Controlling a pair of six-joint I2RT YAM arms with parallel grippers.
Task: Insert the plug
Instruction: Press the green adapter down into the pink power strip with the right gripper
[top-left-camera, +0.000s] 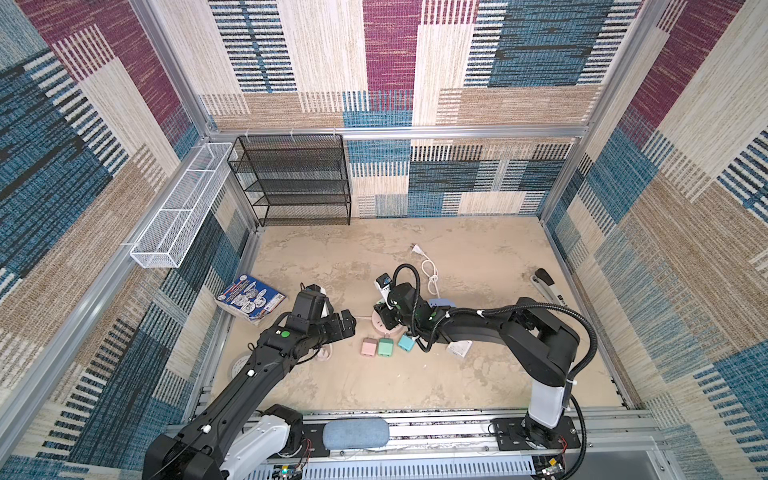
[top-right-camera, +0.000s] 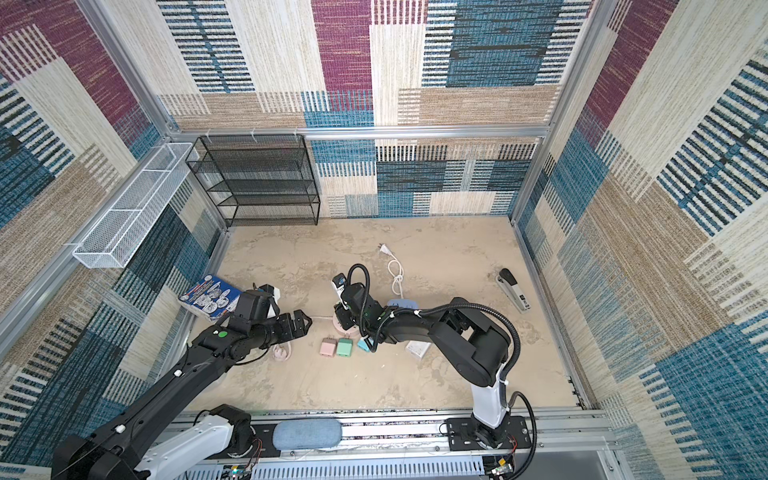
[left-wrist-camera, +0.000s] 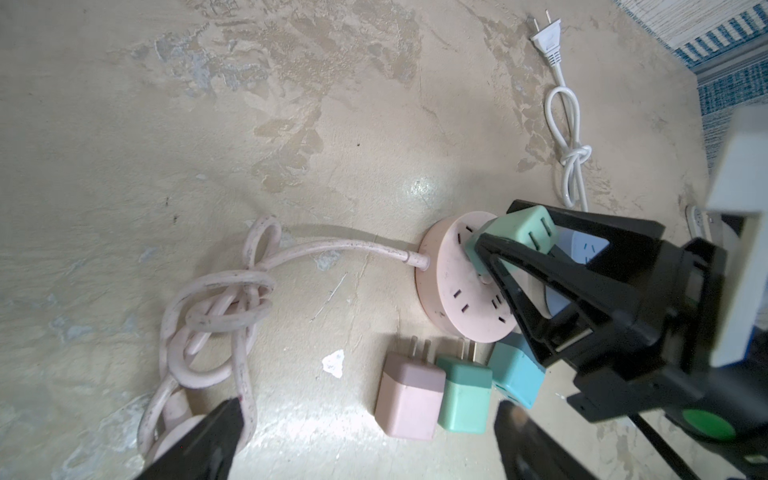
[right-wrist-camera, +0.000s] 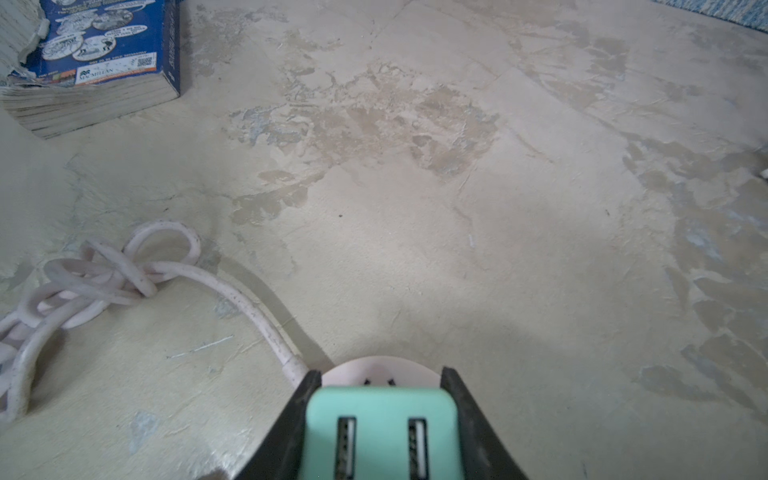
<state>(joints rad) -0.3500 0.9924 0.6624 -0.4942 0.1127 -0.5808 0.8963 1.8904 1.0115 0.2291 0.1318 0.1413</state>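
The green plug (left-wrist-camera: 513, 235) is pinched in the right claw (right-wrist-camera: 380, 376) and rests against the top face of the round pink socket (left-wrist-camera: 451, 286). It appears slightly tilted, and we cannot tell whether its prongs have entered the slots. We judge the insertion half done. To finish it well, we should square the plug to the socket face, line the prongs up with one pair of slots, and press straight down without twisting. The socket may slide, so the left claw (top-left-camera: 348, 324), wide open near it by the pink cord (left-wrist-camera: 232, 299), could brace it.
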